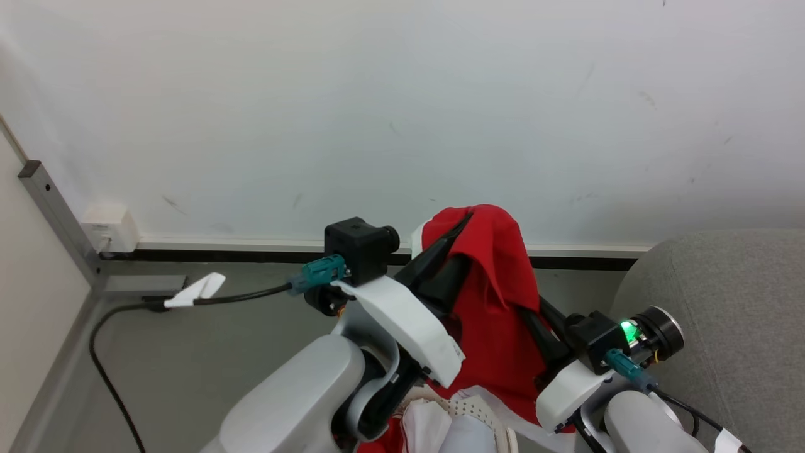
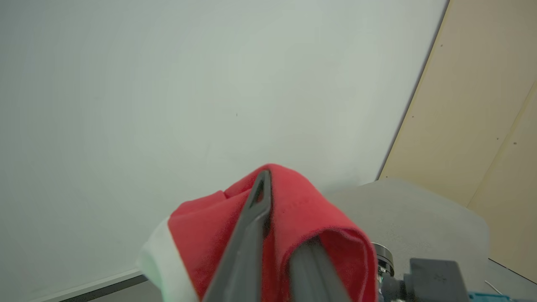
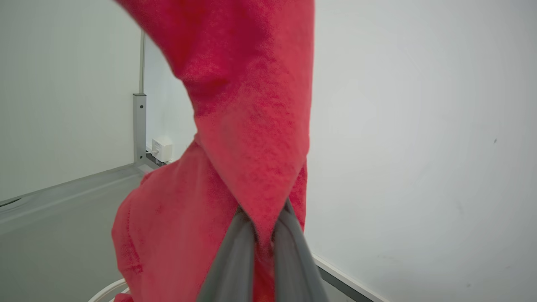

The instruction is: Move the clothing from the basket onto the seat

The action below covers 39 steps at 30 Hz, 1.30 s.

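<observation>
Red clothing [image 1: 497, 296] hangs in mid-air above basket [image 1: 475, 409]. L gripper [image 1: 459, 233] clamped on it, cloth draped over its fingers. R gripper [image 3: 263, 218] pinches a fold lower down. Grey seat [image 1: 723, 314] at right, clear of cloth. Rm: bare white wall [image 1: 402, 94], grey floor [image 1: 207, 352] w/ black cable [image 1: 107, 365], socket box [image 1: 110, 228] near left corner.

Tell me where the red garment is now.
Head view centre: the red garment hangs pinched by the left claw and right claw, left of the grey seat.
</observation>
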{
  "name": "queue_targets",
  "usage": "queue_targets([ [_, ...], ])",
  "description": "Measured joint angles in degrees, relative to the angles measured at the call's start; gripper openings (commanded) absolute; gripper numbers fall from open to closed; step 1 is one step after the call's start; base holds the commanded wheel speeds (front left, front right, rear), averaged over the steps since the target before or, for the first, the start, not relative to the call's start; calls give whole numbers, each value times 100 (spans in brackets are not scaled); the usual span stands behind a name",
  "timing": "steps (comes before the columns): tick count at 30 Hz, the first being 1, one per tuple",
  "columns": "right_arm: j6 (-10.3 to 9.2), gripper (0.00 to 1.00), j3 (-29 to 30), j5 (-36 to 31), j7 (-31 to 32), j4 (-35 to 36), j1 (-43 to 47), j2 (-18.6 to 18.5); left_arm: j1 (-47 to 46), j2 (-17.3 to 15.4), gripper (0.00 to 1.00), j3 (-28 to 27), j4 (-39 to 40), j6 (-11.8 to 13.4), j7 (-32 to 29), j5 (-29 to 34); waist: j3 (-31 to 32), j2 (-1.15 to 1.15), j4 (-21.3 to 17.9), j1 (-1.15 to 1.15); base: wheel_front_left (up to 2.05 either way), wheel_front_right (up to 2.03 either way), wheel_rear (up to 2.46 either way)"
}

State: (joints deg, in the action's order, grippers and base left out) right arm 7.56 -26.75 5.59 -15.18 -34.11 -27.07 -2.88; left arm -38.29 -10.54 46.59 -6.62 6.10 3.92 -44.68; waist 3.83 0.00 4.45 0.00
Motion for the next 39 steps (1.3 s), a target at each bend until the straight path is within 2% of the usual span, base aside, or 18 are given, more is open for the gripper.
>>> queue_targets([
  [1,0,0,49,58,1,12,1,0,23,-19,83,2,-14,1,19,2,-4,0,-7,0,0,0,0],
  [2,0,0,98,115,0,22,7,0,54,-34,100,9,-41,1,16,2,-7,0,-14,0,0,0,0],
  [8,0,0,573,411,1,12,18,0,335,-177,100,91,-200,26,97,41,-25,0,-57,0,0,0,0],
  [16,0,0,1178,348,1,79,8,3,735,-480,100,215,-553,-8,453,199,-50,0,-109,0,0,0,0],
  [20,0,0,1388,299,1,129,8,2,897,-556,100,323,-717,-107,599,240,-72,0,-133,0,0,0,0],
  [39,-1,0,1540,164,1,237,85,3,1032,-478,100,396,-842,-188,887,352,-64,0,-303,0,0,0,0],
])
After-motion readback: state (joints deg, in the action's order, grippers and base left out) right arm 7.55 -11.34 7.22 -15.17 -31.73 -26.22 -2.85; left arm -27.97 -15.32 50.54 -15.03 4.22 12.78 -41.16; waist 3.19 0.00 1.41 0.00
